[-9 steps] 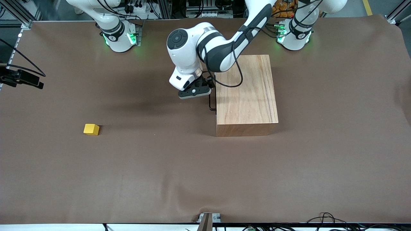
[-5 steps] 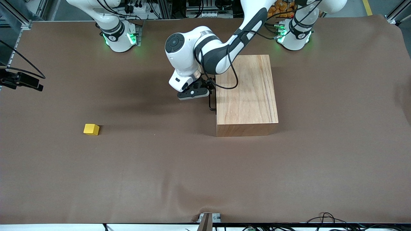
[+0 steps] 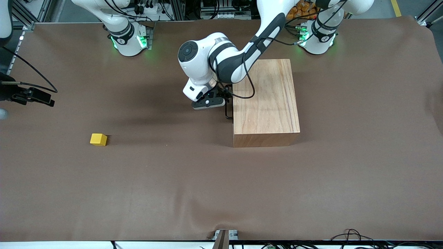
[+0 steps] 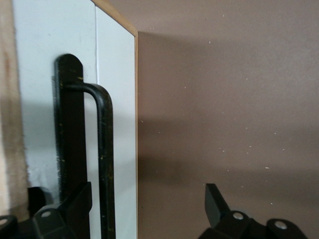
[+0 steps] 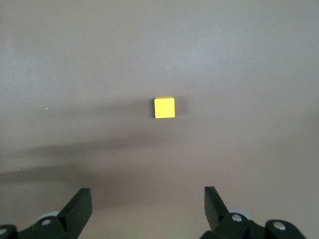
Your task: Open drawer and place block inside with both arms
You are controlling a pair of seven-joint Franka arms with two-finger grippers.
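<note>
The yellow block (image 3: pixel 98 139) lies on the brown table toward the right arm's end. The wooden box (image 3: pixel 264 100) stands in the middle with its drawer shut. The drawer's white front (image 4: pixel 117 124) and black handle (image 3: pixel 227 112) face the right arm's end. My left gripper (image 3: pixel 223 100) is at the handle and is open. In the left wrist view (image 4: pixel 144 199) the handle bar (image 4: pixel 104 149) stands between its fingers, untouched. My right gripper (image 5: pixel 148 199) is open and empty, high over the table with the block (image 5: pixel 164 107) ahead of it.
The brown mat (image 3: pixel 221 186) covers the table, with slight wrinkles at its front edge. The arm bases (image 3: pixel 128 41) stand along the edge farthest from the camera. The right arm's black hand (image 3: pixel 33 97) shows at the frame edge, with a cable.
My left gripper has come down a little and closer to the drawer handle. The right arm's hand has moved toward the block.
</note>
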